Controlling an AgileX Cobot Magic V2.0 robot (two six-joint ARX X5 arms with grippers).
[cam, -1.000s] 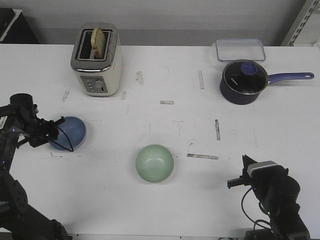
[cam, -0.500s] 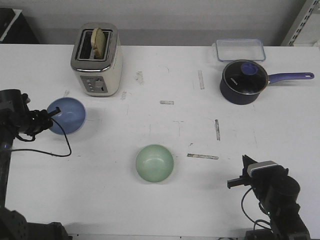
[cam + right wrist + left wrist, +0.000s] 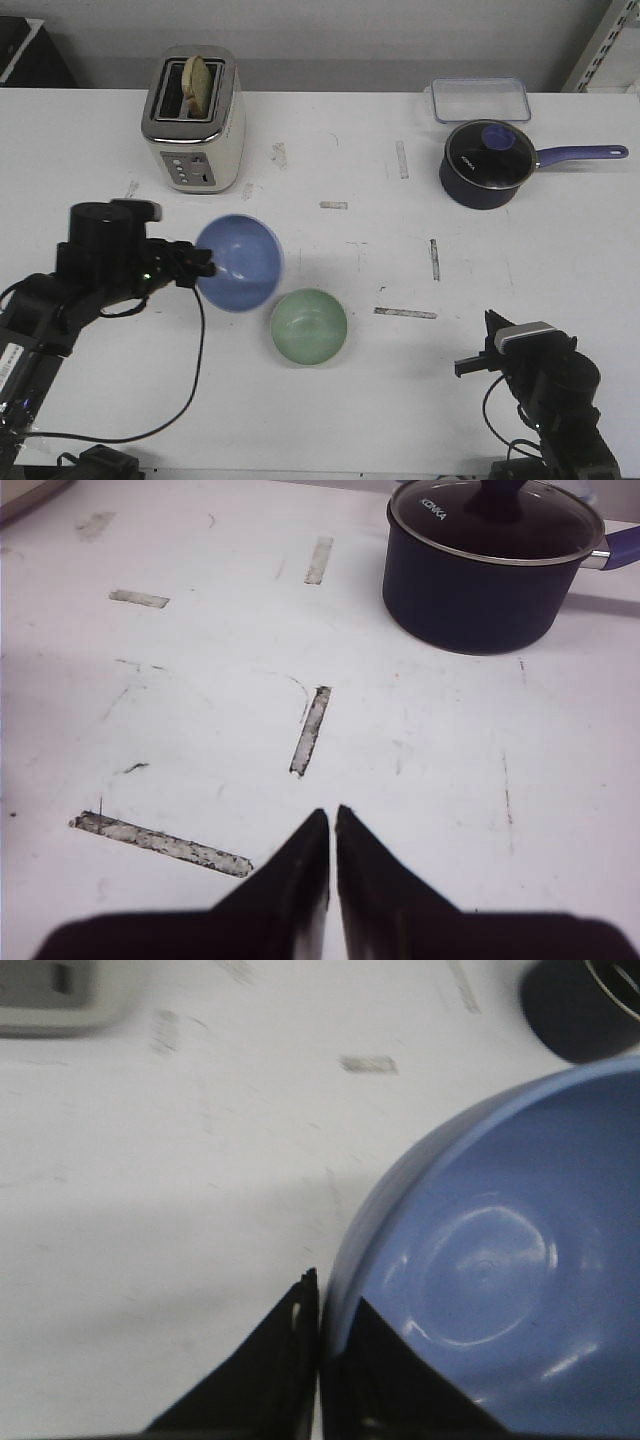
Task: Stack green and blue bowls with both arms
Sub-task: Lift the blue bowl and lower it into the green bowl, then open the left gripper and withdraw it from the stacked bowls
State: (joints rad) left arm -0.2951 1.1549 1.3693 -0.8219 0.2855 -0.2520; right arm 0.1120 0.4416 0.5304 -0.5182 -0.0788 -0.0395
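The surface [image 3: 330, 400] is running out of frame on the left and right. The left arm is reaching in from the left, its pincer [image 3: 203, 267] clamping the blue bowl [image 3: 240, 262] by the rim; the bowl is tilting on edge above the surface, just beside the green bowl [image 3: 310, 326], which is sitting upright. The right pincer [image 3: 331, 825] is resting low near the front edge, fingers together, its base cut off.
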